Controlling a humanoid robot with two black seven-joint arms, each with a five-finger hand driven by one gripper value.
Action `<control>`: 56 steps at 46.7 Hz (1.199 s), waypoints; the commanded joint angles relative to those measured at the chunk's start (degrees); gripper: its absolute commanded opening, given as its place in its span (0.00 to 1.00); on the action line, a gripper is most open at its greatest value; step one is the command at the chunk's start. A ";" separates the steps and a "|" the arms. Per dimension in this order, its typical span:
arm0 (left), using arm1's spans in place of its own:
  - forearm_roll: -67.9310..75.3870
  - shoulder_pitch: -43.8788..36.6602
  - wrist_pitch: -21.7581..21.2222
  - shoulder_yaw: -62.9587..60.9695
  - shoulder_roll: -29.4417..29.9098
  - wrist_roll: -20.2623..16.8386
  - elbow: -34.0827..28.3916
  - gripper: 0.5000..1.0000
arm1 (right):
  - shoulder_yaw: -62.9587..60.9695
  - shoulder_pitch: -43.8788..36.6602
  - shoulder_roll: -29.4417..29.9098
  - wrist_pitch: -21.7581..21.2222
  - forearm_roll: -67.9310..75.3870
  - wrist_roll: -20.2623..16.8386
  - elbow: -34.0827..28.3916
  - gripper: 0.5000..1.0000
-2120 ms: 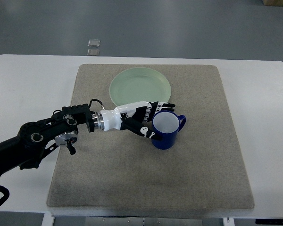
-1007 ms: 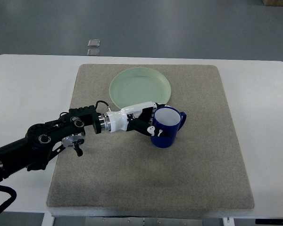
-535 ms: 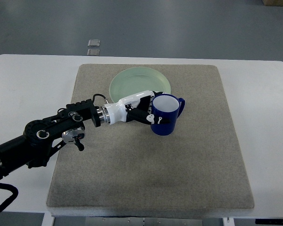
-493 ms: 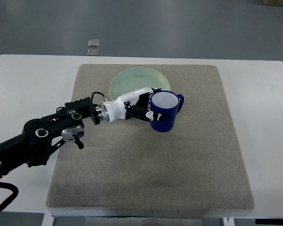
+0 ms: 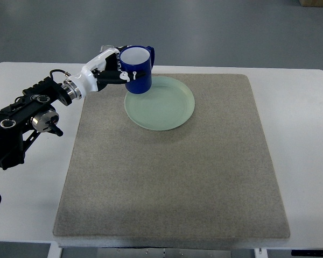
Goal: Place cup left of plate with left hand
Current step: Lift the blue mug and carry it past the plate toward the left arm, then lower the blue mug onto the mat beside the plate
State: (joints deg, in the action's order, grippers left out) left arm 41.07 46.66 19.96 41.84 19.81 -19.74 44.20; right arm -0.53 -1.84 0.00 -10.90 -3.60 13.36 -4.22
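the pale green round plate (image 5: 159, 103) lies at the far middle of the grey-brown felt mat (image 5: 172, 177); the rest of the mat is bare, with open passage near, right and left of the plate. the blue ceramic mug (image 5: 137, 69), clasped by the left hand (image 5: 106, 70), overlaps the plate's far-left rim in view. the black left arm (image 5: 21, 115) crosses the white table (image 5: 29, 91) left of the mat.

You have a white table (image 5: 307, 134) over grey floor (image 5: 204, 27); a tan mat (image 5: 172, 177) covers its centre, floor plates (image 5: 104, 48) at 11 o'clock.
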 commanded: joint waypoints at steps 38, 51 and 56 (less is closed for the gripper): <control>-4.24 -7.63 0.43 -1.06 3.56 -8.29 -7.28 0.46 | 0.00 0.00 0.00 0.00 -0.01 0.00 0.00 0.86; -3.80 -8.78 0.17 -1.15 3.12 -9.88 -7.37 0.53 | 0.00 0.00 0.00 0.00 -0.01 0.00 0.00 0.86; -3.71 -8.95 0.16 -1.24 3.04 -9.79 -8.34 0.55 | 0.00 0.00 0.00 0.00 -0.01 0.00 0.00 0.86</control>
State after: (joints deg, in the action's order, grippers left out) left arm 37.34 37.76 20.06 40.69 22.94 -29.62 36.54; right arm -0.53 -1.85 0.00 -10.90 -3.62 13.36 -4.22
